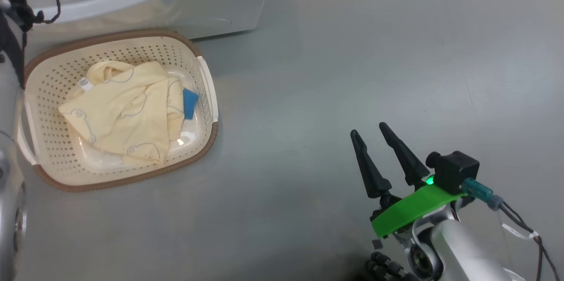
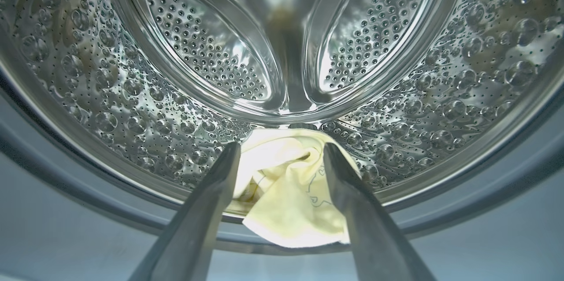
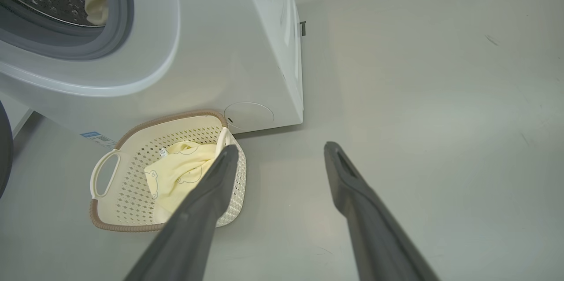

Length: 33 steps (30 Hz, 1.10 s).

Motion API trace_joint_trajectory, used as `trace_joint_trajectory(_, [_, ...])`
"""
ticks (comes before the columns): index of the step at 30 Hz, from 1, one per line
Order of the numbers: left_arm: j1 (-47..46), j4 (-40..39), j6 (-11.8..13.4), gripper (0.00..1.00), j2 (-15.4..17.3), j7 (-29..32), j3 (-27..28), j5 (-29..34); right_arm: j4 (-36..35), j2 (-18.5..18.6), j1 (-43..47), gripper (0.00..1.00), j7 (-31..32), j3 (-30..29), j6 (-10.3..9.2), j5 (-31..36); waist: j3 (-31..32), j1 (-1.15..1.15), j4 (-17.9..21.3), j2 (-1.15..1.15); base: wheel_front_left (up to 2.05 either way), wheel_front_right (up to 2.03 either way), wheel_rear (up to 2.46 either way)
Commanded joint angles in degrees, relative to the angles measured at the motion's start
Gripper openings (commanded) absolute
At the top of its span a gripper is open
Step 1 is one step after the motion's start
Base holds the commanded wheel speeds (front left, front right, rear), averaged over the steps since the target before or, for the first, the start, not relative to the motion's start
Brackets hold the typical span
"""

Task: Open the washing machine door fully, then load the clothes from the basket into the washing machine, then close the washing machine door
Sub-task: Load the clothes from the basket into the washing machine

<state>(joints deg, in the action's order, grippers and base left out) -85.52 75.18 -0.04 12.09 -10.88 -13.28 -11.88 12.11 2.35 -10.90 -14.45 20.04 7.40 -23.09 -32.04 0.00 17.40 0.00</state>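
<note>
Left hand wide at washing machine drum mouth. One garment loose between fingers, lower centre, draped over lip; would likely foul door. Other clothes in basket, frame left. Right hand wide, idle above floor.

clothes in basket, basket before washing machine, garment in drum

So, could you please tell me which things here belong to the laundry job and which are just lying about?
Job: washing machine, basket, clothes in it, yellow piece in its opening, left gripper, right gripper.
Lying about: round hatch, blue label, grey floor.
</note>
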Motion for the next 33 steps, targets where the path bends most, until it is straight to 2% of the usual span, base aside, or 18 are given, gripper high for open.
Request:
trace_joint_trajectory(1, [-0.8, -1.4, -0.4, 1.00, 1.6, -0.7, 0.4, -0.7, -1.2, 0.5, 0.7, 1.00, -0.5, 0.6, 0.09, 0.5, 0.5, 0.00, -0.4, 0.00, 0.00, 0.00, 0.00])
trace_joint_trajectory(20, [10.9, -3.7, -2.7, 1.00, -3.3, -4.0, 1.6, -4.9, -0.8, 0.5, 1.0, 1.00, -0.5, -3.9, 0.09, 3.0, 7.8, 0.00, -6.7, 0.00, 0.00, 0.00, 0.00])
trace_joint_trajectory(24, [14.9, -8.2, -3.1, 1.00, -4.4, -4.1, 2.0, -5.4, -0.9, 0.5, 0.8, 1.00, -0.5, -5.2, 0.09, 3.9, 8.7, 0.00, -8.4, 0.00, 0.00, 0.00, 0.00])
trace_joint_trajectory(33, [28.6, -20.4, -1.7, 1.00, -6.1, -4.1, 2.6, -4.6, -1.2, 0.5, 0.9, 1.00, -0.5, -7.4, 0.09, 5.0, 11.2, 0.00, -11.0, 0.00, 0.00, 0.00, 0.00])
